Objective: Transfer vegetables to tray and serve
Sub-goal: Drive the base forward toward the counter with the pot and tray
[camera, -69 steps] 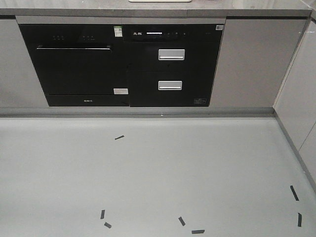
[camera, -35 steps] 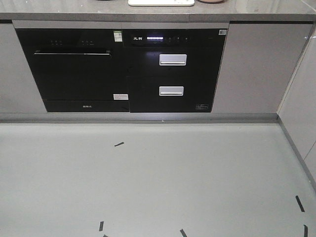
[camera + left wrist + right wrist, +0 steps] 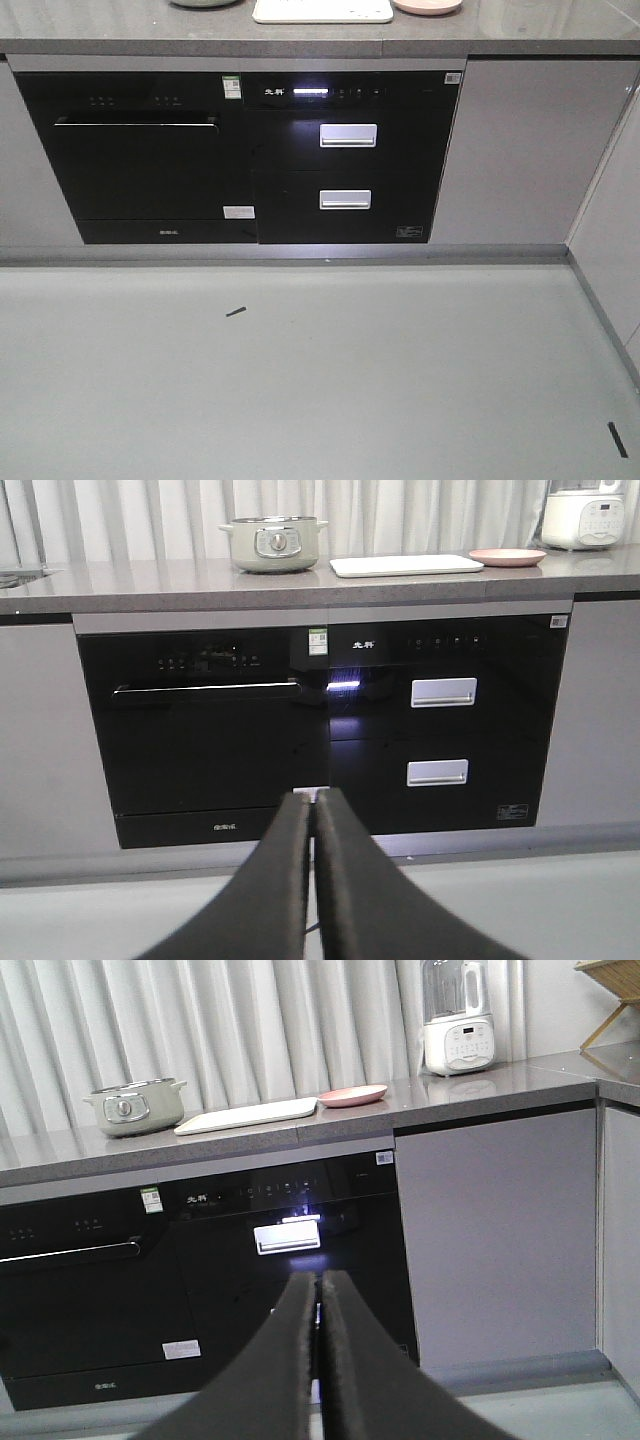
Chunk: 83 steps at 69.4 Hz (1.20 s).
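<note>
Two pincers, both mine, both empty: the left pincer (image 3: 313, 810) and the right pincer (image 3: 319, 1285) each have their black fingers pressed together at the tips, gripping nothing. Beyond them stand black built-in appliances (image 3: 300, 730) under a grey worktop (image 3: 150, 580). On the worktop, well apart from either pincer, the white tray (image 3: 405, 566) lies flat between a pale green pot (image 3: 273, 543) and a pink plate (image 3: 507, 556), the plate just beside it. A white kitchen machine (image 3: 458, 1020) stands past the plate.

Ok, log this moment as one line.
stage: facing counter | left gripper: shut, empty | right gripper: shut, empty | tray: on counter between pot and pink plate | lettuce: not seen
</note>
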### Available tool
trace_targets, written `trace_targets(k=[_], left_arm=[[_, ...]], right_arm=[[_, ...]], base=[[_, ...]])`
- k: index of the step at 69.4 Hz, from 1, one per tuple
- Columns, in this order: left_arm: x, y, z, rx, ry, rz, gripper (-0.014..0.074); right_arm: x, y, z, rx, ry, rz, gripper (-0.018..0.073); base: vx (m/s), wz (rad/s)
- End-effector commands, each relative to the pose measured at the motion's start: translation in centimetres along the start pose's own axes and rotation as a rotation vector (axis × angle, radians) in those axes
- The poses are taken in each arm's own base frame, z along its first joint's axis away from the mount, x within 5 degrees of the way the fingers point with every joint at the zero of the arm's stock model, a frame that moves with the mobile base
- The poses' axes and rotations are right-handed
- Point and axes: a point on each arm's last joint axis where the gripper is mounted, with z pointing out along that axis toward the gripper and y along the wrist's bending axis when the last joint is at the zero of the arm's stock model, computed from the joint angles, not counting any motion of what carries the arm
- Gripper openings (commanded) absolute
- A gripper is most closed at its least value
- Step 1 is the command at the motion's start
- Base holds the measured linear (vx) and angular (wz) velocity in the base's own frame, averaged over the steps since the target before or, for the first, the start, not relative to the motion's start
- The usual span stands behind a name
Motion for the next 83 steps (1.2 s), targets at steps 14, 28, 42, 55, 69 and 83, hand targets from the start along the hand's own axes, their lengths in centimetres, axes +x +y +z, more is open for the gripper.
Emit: trace_targets(k=[14, 28, 42, 55, 69, 83], left_arm=[[0.24, 0.11, 0.03, -0.010, -0.054, -0.018, -0.0006], [0.24, 0.11, 0.03, -0.010, -0.054, -0.018, -0.0006], [0.24, 0.11, 0.03, -0.010, -0.054, -0.018, -0.0006], [0.24, 0.11, 0.03, -0.010, -0.054, -0.018, -0.0006], [0.24, 0.11, 0.03, -0.010, -0.054, -0.018, -0.0006], [0.24, 0.11, 0.03, -0.010, -0.054, -0.018, -0.0006]], right_arm=[[-0.19, 0.06, -0.03, -0.011, -0.064, -0.012, -0.0003], [-0.21, 0.07, -0.03, -0.011, -0.067, -0.012, -0.0003], [-0.21, 0.07, -0.03, -0.011, -0.067, -0.012, -0.0003], [-0.21, 0.07, -0.03, -0.011, -0.067, -0.012, -0.0003], [-0.21, 0.07, -0.03, -0.011, -0.067, -0.012, -0.0003], [-0.21, 0.07, -0.03, -0.011, -0.067, -0.012, -0.0003]], base=[[0.17, -0.02], [0.16, -0.02], [0.15, -0.02], [0.14, -0.02], [0.13, -0.01], [0.12, -0.01]])
